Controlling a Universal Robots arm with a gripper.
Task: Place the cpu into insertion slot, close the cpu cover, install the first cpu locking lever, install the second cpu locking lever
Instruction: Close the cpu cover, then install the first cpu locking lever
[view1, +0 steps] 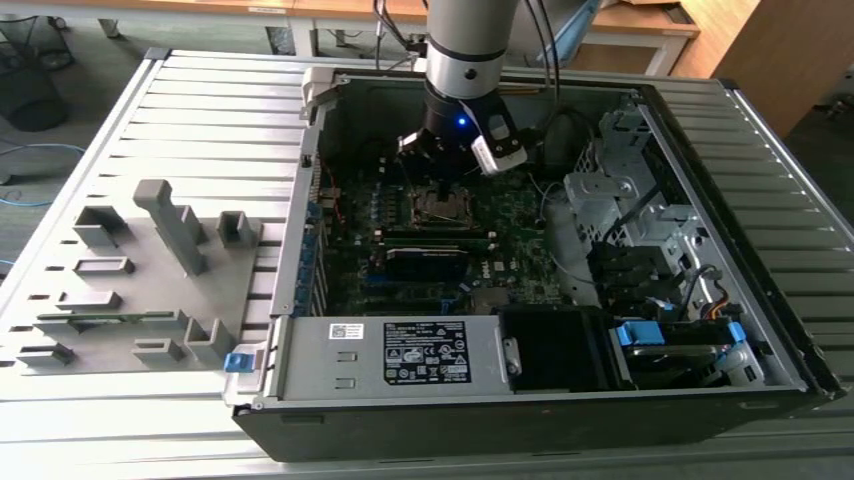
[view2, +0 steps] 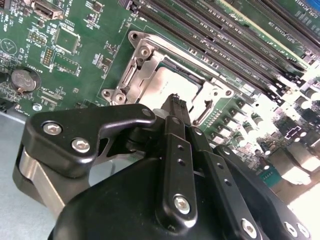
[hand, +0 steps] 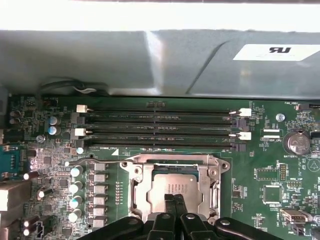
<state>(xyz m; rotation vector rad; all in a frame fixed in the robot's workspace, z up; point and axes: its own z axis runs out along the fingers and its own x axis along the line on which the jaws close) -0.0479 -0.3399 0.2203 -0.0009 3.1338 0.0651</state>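
The cpu, a dull silver square, lies flat in the socket on the green motherboard. The silvery cpu cover frames it and lies down around its edges; in the second wrist view the cpu shows through the window of the cover. My gripper stands directly over the chip, its two black fingers pressed together with nothing between them, the tip just above or on the metal top. A thin wire lever runs beside the socket. In the exterior view the gripper hangs over the socket.
Several long memory slots lie close beside the socket, with the grey case wall behind them. Capacitors and a coin battery flank it. The power supply and drive cage crowd the case; a grey fixture tray lies outside.
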